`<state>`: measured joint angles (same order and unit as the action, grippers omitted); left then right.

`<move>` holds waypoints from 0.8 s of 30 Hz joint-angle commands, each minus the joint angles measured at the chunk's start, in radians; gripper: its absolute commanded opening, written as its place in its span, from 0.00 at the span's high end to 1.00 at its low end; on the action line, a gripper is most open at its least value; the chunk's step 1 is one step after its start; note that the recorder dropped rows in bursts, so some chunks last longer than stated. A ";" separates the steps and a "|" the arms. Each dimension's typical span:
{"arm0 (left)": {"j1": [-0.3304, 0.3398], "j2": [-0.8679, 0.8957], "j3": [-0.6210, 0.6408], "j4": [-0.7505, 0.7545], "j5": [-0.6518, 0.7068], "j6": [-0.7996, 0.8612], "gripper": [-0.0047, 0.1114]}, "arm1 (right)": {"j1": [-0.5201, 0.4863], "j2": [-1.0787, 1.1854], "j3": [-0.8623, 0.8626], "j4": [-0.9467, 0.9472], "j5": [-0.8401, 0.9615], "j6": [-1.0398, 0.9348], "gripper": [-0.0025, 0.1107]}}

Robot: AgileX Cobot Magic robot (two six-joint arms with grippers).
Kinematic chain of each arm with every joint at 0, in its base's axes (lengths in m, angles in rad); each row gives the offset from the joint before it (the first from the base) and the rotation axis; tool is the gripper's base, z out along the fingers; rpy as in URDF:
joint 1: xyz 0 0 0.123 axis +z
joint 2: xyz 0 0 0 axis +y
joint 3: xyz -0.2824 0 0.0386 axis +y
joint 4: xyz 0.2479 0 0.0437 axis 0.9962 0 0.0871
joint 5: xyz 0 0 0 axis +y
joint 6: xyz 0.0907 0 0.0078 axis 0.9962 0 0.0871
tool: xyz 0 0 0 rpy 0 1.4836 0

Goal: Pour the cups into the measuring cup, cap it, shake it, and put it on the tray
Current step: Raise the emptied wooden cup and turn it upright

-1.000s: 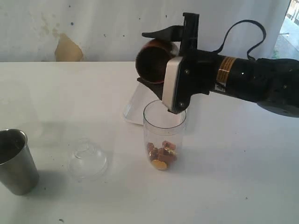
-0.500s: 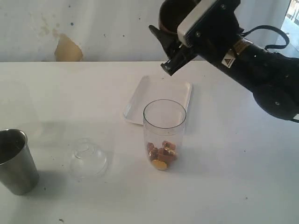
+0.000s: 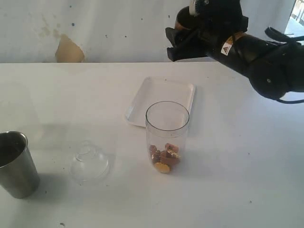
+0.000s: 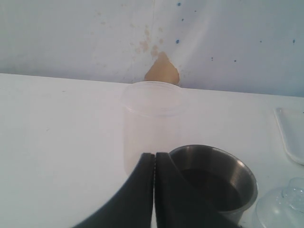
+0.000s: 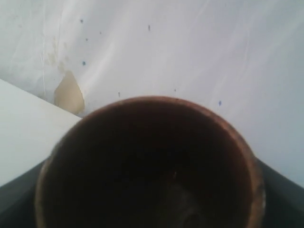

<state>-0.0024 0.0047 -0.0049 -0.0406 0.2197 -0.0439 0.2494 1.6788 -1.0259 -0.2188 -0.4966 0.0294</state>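
The clear measuring cup [image 3: 167, 127] stands mid-table, uncapped, with small brown and yellow pieces [image 3: 164, 156] at its bottom. My right gripper [image 3: 174, 45] hangs high above the far side of the white tray [image 3: 161, 92] and is shut on the brown wooden cup [image 3: 182, 21]. In the right wrist view that wooden cup [image 5: 152, 161] fills the frame, its dark mouth facing the camera. The steel tumbler [image 3: 16, 164] stands at the front left. My left gripper [image 4: 154, 156] is shut and empty, right beside the steel tumbler [image 4: 218, 175]. The left gripper does not show in the exterior view.
A clear domed lid [image 3: 89, 161] lies on the table between the steel tumbler and the measuring cup. A frosted white plastic cup [image 4: 152, 114] stands just behind the steel tumbler in the left wrist view. A stained white wall backs the table.
My right arm has lifted the wooden cup from its tipped pose over the measuring cup, up and back toward the right. The left gripper has not moved.
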 commanded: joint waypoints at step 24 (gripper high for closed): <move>0.000 -0.005 0.005 -0.003 -0.010 -0.002 0.95 | -0.170 0.201 -0.085 -0.461 -0.146 0.508 0.98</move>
<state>-0.0024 0.0047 -0.0049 -0.0406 0.2197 -0.0439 0.0837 1.8570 -1.0893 -0.6108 -0.6052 0.4985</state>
